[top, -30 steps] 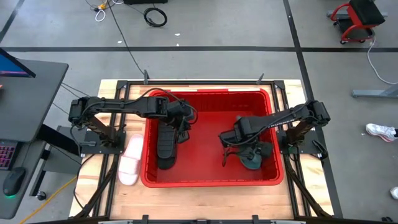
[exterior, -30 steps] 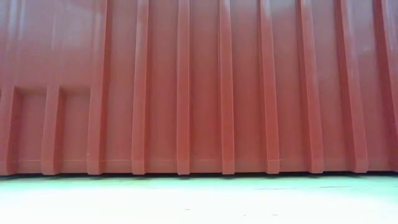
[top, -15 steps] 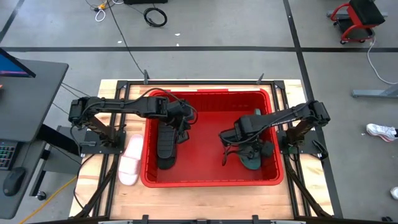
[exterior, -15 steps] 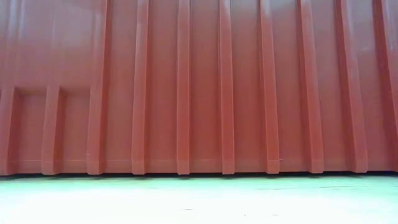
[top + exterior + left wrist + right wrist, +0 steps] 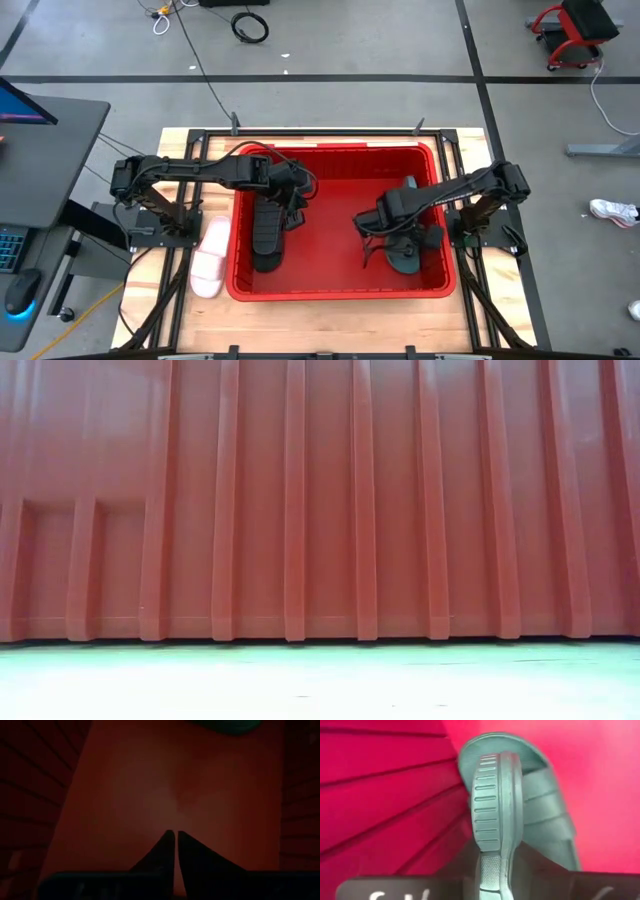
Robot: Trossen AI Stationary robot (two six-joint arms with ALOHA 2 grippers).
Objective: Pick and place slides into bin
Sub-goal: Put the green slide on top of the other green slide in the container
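Dark teal-green slide [image 5: 500, 815] held on edge inside the red bin [image 5: 335, 292], low at its right end, pinched at the sole between the right gripper [image 5: 398, 243] fingers, above a second teal slide [image 5: 547, 815] lying flat. Black slide [image 5: 266, 232] lay at the bin's left end beneath the left gripper [image 5: 173, 851], fingers pressed together, empty. White slide [image 5: 209, 260] sat on the table [image 5: 330, 325], just left of the bin. Best done by lowering further before letting go, clear of the ribbed wall.

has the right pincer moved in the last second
Yes, slightly: the right pincer with its teal slide has shifted toward the bin's right wall.
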